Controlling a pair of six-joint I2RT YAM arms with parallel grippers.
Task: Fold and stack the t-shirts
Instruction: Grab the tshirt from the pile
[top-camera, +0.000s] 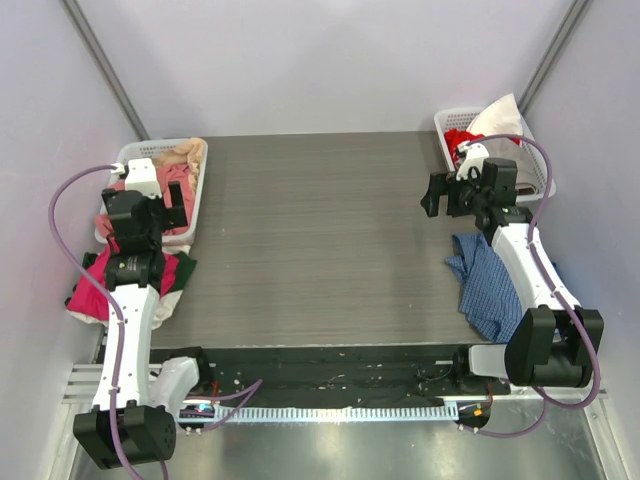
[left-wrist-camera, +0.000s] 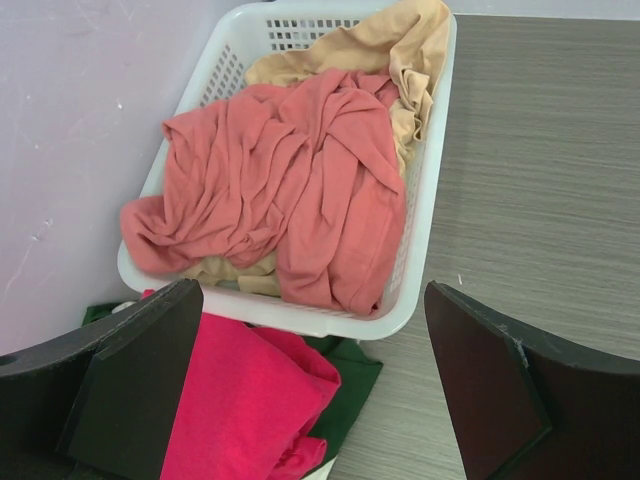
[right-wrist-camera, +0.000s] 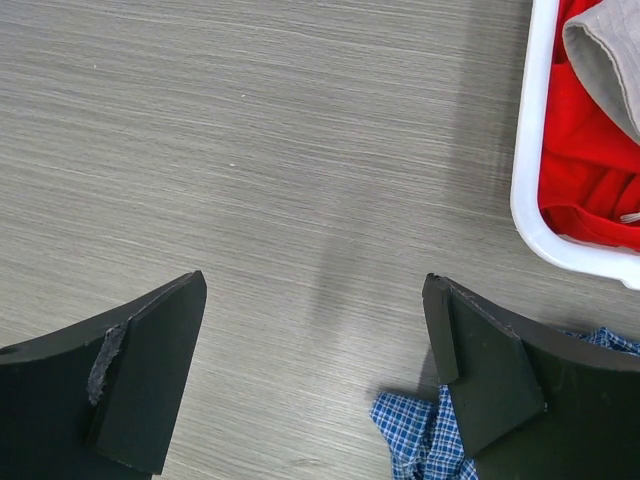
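A crumpled salmon-red t-shirt (left-wrist-camera: 290, 190) lies on top of a beige t-shirt (left-wrist-camera: 400, 50) in the white left basket (left-wrist-camera: 432, 200). A magenta-pink t-shirt (left-wrist-camera: 240, 400) lies bunched just outside it, near the table's left edge (top-camera: 95, 290). My left gripper (left-wrist-camera: 312, 330) is open and empty, hovering over the basket's near rim (top-camera: 175, 200). A red t-shirt (right-wrist-camera: 580, 160) and a pale grey one (right-wrist-camera: 610, 50) lie in the white right basket (right-wrist-camera: 525, 190). My right gripper (right-wrist-camera: 315, 300) is open and empty above bare table, left of that basket (top-camera: 440, 195).
A dark green cloth (left-wrist-camera: 350, 380) lies under the magenta shirt. A blue checked cloth (right-wrist-camera: 420, 430) lies crumpled on the table under my right arm (top-camera: 485, 285). The grey wood-grain table (top-camera: 320, 240) runs between the two baskets, with walls on three sides.
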